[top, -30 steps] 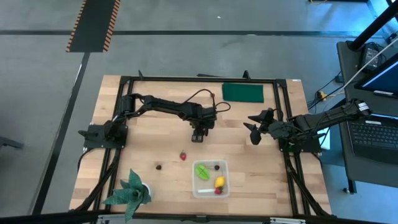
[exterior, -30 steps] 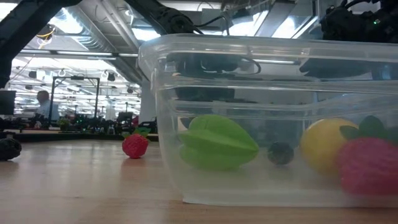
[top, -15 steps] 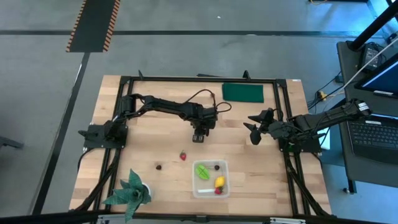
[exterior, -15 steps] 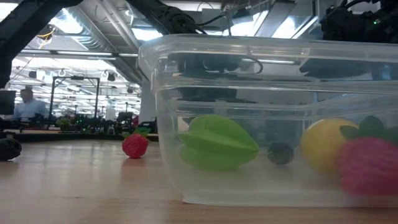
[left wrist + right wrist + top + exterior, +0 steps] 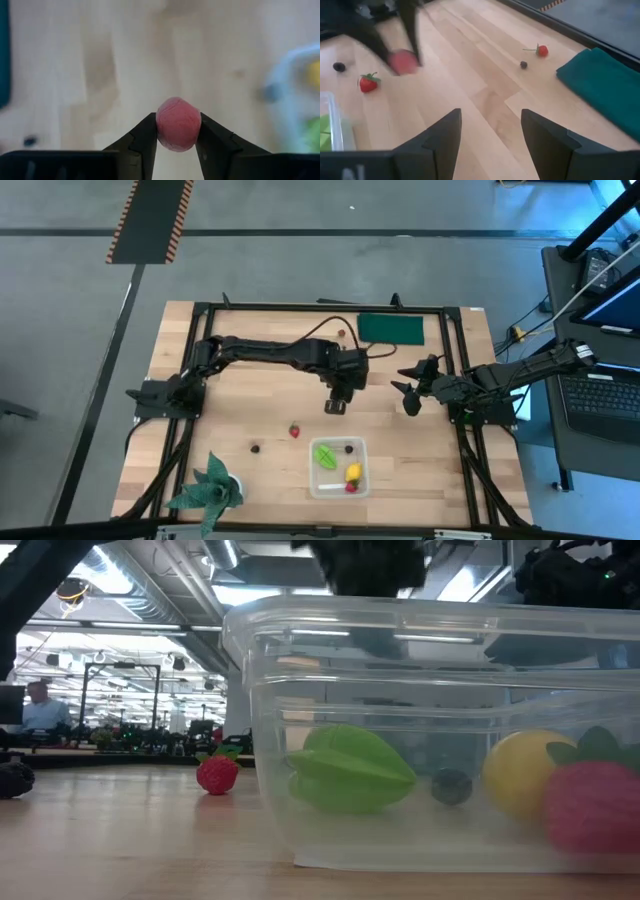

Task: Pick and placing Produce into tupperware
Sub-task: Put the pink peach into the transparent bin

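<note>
My left gripper (image 5: 337,406) hangs over the table's middle, just beyond the tupperware (image 5: 338,467), shut on a pink berry (image 5: 178,124). The right wrist view shows that berry (image 5: 402,61) blurred. The clear tupperware (image 5: 440,730) holds a light green fruit (image 5: 350,768), a dark berry (image 5: 451,786), a yellow lemon (image 5: 520,772) and a red berry (image 5: 595,808). A strawberry (image 5: 294,431) and a dark berry (image 5: 256,448) lie on the wood to its left. My right gripper (image 5: 490,135) waits open near the table's right edge (image 5: 408,395). My left gripper pinches the pink berry between its two fingertips (image 5: 148,134), one on each side of the berry's widest part (image 5: 161,125). The fingers point down at the table from above. The berry is lifted clear of the wood.
A dark green pad (image 5: 390,328) lies at the far edge, with a small red berry (image 5: 542,50) and a dark one (image 5: 523,64) close by. A teal leafy plant (image 5: 210,485) stands at the near left corner. A person shows in the room far behind (image 5: 36,705).
My left arm has swung toward the table's right and somewhat nearer, which brings its gripper closer to the tupperware. The fruit on the table, the tupperware and my right arm have kept still.
</note>
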Robot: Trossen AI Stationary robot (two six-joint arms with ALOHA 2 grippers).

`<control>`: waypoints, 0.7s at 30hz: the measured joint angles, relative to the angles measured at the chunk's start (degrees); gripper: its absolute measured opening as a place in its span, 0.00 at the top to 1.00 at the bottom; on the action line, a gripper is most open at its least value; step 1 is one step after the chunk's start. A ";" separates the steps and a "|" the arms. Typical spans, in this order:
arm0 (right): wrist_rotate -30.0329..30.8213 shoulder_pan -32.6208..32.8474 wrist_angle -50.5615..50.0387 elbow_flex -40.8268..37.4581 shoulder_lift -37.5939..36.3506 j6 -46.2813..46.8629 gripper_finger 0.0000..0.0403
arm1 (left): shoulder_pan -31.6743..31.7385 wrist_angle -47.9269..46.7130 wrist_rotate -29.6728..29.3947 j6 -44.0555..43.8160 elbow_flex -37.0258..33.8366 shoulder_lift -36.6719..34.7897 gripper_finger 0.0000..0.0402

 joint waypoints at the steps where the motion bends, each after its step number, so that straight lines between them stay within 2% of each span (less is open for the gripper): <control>1: -0.24 0.00 0.00 0.00 0.00 -0.25 0.48 | -0.79 -0.54 0.49 0.02 1.55 0.00 0.72; 9: -5.00 0.00 0.10 0.00 0.00 -2.83 0.48 | -8.97 -3.11 1.01 0.02 9.02 -0.04 0.73; 15: -6.33 -0.02 0.13 0.00 0.00 -2.97 0.48 | -14.25 -4.40 0.25 -1.94 9.12 -0.07 0.73; 21: -6.33 -0.02 0.22 0.00 0.00 -2.89 0.48 | -16.29 -3.89 -2.21 -8.70 4.39 0.39 0.72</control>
